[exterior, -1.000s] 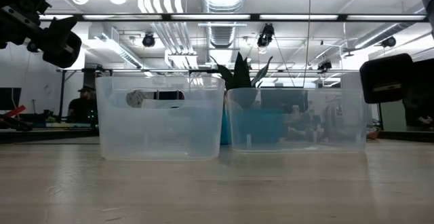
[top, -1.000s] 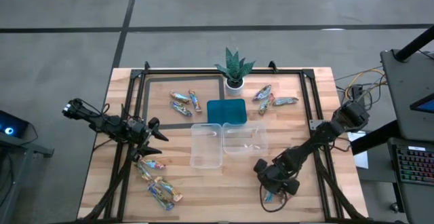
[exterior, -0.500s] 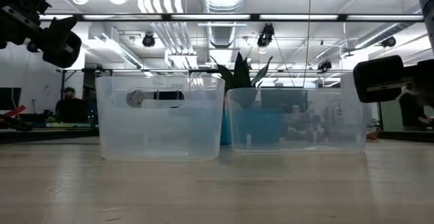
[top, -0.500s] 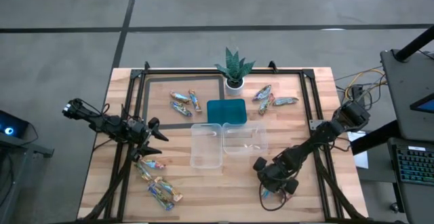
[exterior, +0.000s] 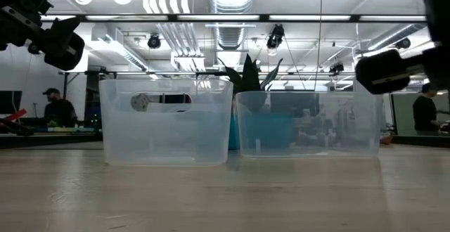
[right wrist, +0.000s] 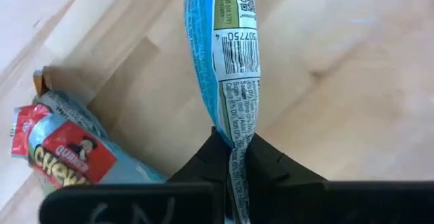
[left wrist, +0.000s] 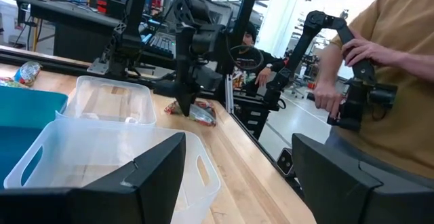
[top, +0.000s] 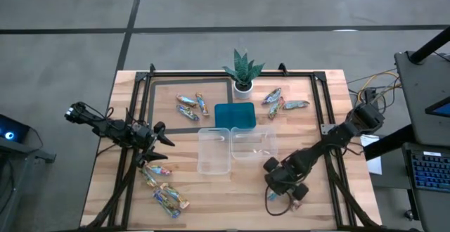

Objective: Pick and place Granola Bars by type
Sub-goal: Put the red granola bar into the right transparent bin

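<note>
Right jaws: clamped on the end seam of a blue-wrapped granola bar, barcode side toward my wrist camera. The bar sticks out from the pinch, its body close to the bench. A second bar with a red label lies on the wood just beside it. From above, my right gripper sits over the near right part of the bench, in front of the two clear tubs.

Left jaws: spread apart, holding nothing, hovering left of the tubs. A cluster of bars lies on the bench near them, toward the front left edge.

Other bars: a group left of the teal tray, another group to its right, both behind the tubs. A potted plant stands at the back edge.

Left wrist camera: a person in a tan shirt stands off the bench, handling a black device.
</note>
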`<state>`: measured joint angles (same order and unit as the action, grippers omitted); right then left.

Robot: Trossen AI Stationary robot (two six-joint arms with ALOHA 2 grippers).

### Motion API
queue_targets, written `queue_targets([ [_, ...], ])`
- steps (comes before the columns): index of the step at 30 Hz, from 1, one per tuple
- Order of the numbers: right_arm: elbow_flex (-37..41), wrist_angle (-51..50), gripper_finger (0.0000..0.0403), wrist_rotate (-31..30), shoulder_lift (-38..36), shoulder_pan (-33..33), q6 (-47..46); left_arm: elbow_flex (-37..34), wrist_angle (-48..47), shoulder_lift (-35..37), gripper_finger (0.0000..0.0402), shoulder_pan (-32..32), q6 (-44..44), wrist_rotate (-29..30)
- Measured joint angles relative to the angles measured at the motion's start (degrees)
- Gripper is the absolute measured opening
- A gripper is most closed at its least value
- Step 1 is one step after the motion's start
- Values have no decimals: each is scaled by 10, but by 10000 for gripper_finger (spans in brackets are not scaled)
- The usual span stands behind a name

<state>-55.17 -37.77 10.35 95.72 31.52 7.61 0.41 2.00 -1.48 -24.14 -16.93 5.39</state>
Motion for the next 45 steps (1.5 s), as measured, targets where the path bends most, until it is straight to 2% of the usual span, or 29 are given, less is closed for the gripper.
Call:
queue_targets([
  [7, -73, -62, 12, 1, 0, -45, -56, 0, 0, 0, 250, 0, 0, 0],
  [22, -274, -132, 12, -1, -1, -160, -269, 0, 0, 0, 250, 0, 0, 0],
  [26, -313, -154, 12, -27, -1, -187, -340, 0, 0, 0, 250, 0, 0, 0],
  [34, -328, -221, 12, -99, -2, -218, -468, 0, 0, 0, 250, 0, 0, 0],
  [45, -327, -294, 12, -182, -12, -220, -597, 0, 0, 0, 250, 0, 0, 0],
])
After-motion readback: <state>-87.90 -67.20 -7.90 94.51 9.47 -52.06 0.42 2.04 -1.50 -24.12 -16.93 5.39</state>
